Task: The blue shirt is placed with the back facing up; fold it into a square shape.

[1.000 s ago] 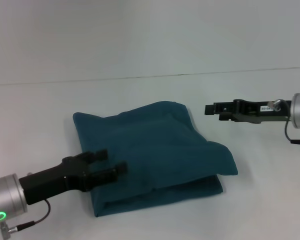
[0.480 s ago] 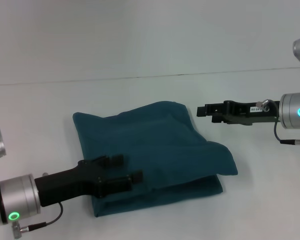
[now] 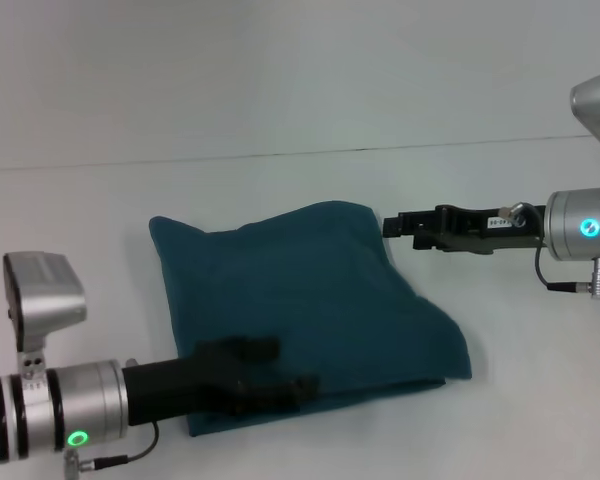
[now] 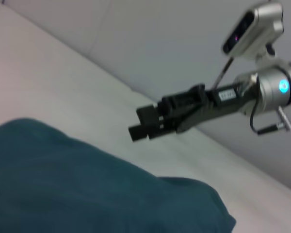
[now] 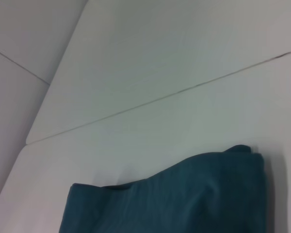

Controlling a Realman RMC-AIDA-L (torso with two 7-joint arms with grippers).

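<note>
The blue shirt (image 3: 310, 290) lies folded into a rough square on the white table (image 3: 280, 100), plain side up, with a puffy right edge. My left gripper (image 3: 296, 364) is open over the shirt's near edge, its fingers (image 3: 252, 348) spread just above the cloth and holding nothing. My right gripper (image 3: 392, 225) hovers open beside the shirt's far right corner, holding nothing; it also shows in the left wrist view as the right gripper (image 4: 139, 124) above the cloth (image 4: 87, 184). The right wrist view shows the shirt's far edge (image 5: 184, 199).
A thin seam (image 3: 280, 155) runs across the table behind the shirt. Bare white surface surrounds the shirt on all sides.
My left gripper has slid to the right along the shirt's near edge. My right gripper has moved left, closer to the far right corner. The shirt's near right side has settled.
</note>
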